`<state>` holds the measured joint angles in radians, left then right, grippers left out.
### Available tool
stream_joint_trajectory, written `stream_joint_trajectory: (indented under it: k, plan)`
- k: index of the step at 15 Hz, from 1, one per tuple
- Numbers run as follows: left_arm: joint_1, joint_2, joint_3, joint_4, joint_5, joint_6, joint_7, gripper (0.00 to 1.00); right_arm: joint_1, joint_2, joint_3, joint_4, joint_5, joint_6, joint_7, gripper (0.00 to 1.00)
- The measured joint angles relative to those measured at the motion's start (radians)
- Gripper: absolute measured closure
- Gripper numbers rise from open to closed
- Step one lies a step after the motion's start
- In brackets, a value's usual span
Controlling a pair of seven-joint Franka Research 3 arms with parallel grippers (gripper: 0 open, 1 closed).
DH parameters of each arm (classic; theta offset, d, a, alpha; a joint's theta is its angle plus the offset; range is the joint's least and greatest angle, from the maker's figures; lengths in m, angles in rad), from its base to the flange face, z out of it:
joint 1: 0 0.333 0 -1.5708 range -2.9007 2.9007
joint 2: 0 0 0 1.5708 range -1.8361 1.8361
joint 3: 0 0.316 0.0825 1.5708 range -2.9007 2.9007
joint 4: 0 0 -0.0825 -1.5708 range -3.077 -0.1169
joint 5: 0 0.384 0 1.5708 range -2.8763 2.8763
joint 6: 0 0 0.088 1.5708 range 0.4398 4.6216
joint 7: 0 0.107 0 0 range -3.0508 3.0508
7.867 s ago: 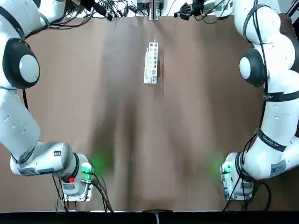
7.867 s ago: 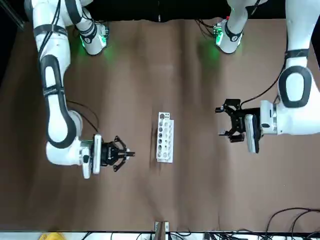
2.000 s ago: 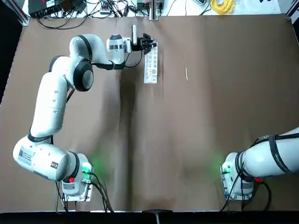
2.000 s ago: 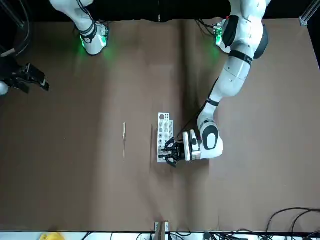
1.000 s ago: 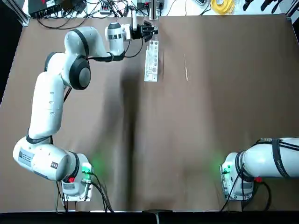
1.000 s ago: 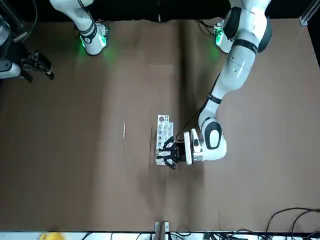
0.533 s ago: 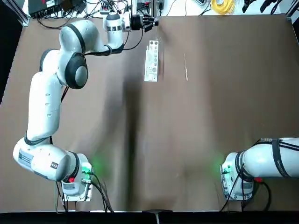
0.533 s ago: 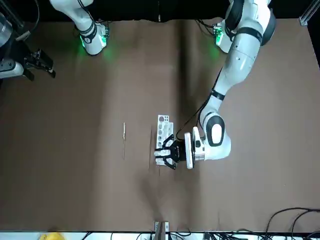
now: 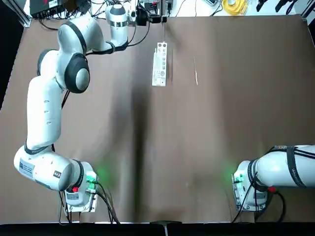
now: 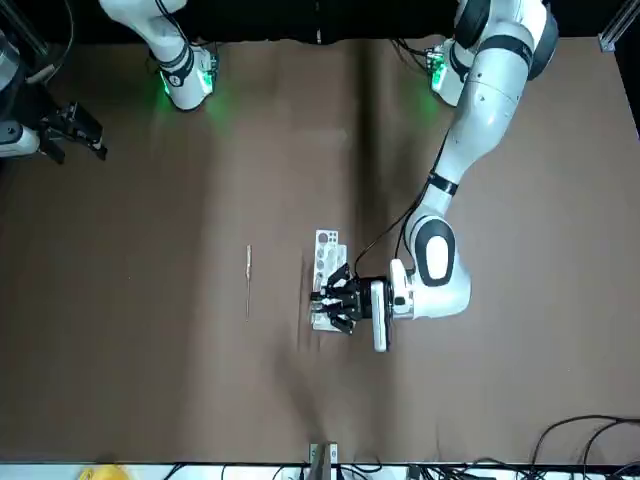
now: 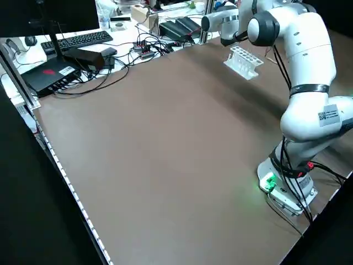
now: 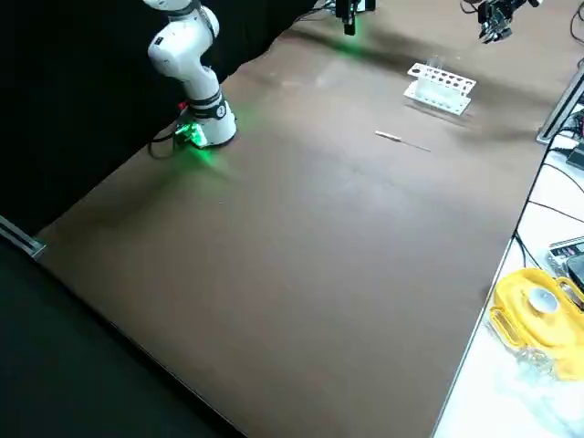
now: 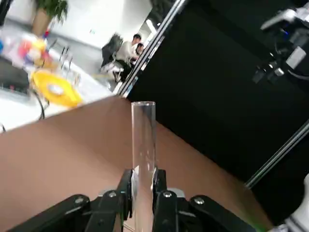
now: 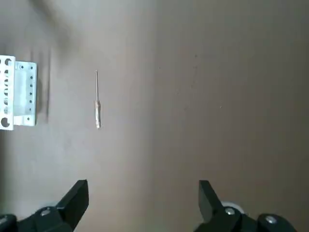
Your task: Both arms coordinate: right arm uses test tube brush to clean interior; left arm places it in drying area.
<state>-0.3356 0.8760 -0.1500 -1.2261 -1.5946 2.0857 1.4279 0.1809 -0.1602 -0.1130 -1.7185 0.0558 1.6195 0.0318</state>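
left wrist view is showing the left hand (image 13: 143, 186) clamped on a clear tube (image 13: 143, 145), now lifting away from the drying area (image 9: 159, 64); right hand (image 14: 143, 203) is hanging apart, test tube brush (image 9: 196, 71) lying untouched on the surface.

The left arm's tool (image 10: 333, 300) is clamped tight and raised, while the right arm's tool (image 14: 142, 205) hangs spread high.

Robotics lab: keyboard (image 11: 77, 40), cables (image 11: 144, 48).
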Motion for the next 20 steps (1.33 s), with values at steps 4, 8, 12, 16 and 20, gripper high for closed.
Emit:
stream_joint_trajectory:
  k: [4,8,12,16,20]
  plan:
    - [0.001,-0.019,0.002,0.000,0.070,0.002,-0.366,0.77,0.000,0.000,0.001,0.000,0.000,0.016,0.000,0.00]
    - [0.012,-0.039,0.004,-0.001,0.139,0.004,-0.780,0.77,0.000,0.002,0.002,-0.002,0.000,0.013,0.002,0.00]
    - [0.022,-0.041,0.005,-0.006,0.153,-0.001,-1.194,0.77,0.002,0.008,0.006,-0.012,0.000,0.002,0.002,0.00]
    - [0.042,-0.041,0.008,-0.011,0.154,-0.007,-1.567,0.77,0.002,0.009,0.006,-0.021,0.000,-0.017,0.002,0.00]
    - [0.071,-0.041,0.008,-0.017,0.154,-0.070,-1.760,0.77,0.006,0.009,0.008,-0.021,0.001,-0.015,0.002,0.00]
